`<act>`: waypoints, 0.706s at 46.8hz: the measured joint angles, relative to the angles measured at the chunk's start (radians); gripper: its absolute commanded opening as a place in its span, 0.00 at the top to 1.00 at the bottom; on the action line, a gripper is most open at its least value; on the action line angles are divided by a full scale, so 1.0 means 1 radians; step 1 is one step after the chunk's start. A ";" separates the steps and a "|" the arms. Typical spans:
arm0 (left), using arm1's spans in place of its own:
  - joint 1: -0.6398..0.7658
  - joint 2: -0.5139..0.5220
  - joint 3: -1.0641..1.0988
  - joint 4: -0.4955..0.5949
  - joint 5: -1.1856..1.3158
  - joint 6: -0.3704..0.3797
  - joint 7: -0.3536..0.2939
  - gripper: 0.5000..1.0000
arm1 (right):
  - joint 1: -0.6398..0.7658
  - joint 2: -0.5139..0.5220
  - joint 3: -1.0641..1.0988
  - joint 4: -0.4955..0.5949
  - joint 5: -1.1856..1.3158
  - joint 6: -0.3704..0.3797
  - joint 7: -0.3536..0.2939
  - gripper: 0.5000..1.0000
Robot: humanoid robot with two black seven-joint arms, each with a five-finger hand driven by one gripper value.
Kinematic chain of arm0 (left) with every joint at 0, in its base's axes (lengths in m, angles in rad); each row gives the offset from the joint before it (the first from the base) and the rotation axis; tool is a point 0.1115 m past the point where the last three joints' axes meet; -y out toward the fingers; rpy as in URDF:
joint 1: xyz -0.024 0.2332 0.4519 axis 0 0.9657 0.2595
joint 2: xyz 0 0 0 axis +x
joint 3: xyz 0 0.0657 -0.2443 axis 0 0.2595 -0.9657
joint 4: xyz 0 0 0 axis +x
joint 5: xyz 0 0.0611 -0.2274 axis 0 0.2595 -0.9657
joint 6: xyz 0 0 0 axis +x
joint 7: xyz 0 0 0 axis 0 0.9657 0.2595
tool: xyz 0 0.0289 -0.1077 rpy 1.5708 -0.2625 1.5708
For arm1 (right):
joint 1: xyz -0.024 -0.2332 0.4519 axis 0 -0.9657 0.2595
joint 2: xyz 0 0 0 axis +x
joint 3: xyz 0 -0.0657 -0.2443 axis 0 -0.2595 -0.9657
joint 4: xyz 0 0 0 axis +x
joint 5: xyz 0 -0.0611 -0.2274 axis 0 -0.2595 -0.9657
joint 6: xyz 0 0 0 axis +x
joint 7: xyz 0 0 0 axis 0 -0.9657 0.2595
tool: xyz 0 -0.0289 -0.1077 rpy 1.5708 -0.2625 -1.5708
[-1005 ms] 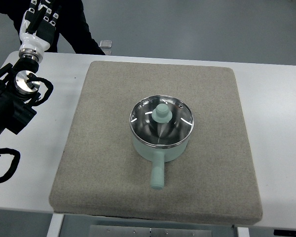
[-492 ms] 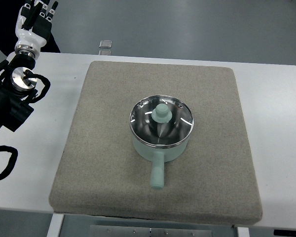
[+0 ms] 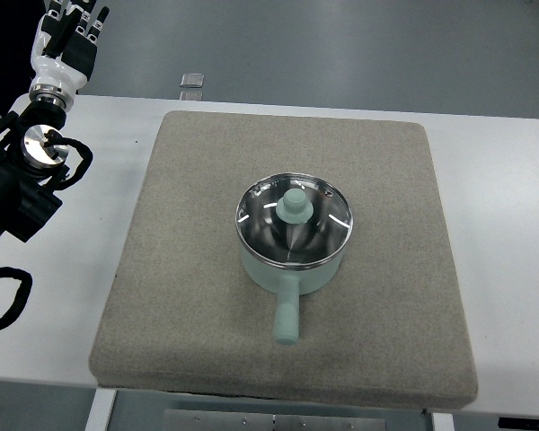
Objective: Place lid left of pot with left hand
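Item one: the pot [image 3: 292, 260], mint green, is sitting near the middle of the grey mat [image 3: 189, 296], its handle pointing toward me. Item two: the lid [image 3: 295, 221], glass with a green knob, is resting on the pot, untouched. Item three: I am seeing my left hand [image 3: 66, 40] hanging at the top left corner, well apart from the pot, fingers extended and gripping nothing. Item four: the white table [image 3: 503, 269] is lying under the mat.

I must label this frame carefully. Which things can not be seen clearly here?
- Left hand, top view: fingertips cut by the upper edge.
- Pot inside: glare on the lid masks it.
- Right arm: outside the picture.
- Small object beyond the table: too small to identify.
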 measured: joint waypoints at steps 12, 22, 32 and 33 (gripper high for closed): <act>-0.002 -0.001 0.017 -0.025 0.008 0.010 0.003 0.01 | -0.001 0.000 0.000 0.000 0.000 0.000 0.000 0.15; -0.002 0.009 0.107 -0.030 0.009 0.010 0.003 0.01 | -0.001 0.000 0.000 0.000 0.000 0.000 0.000 0.15; -0.043 0.011 0.194 -0.035 0.020 0.052 0.007 0.02 | -0.001 0.000 0.000 0.000 0.000 0.000 0.000 0.15; -0.051 0.011 0.209 -0.037 0.024 0.061 0.008 0.02 | -0.001 0.000 0.000 0.000 0.000 0.000 0.000 0.15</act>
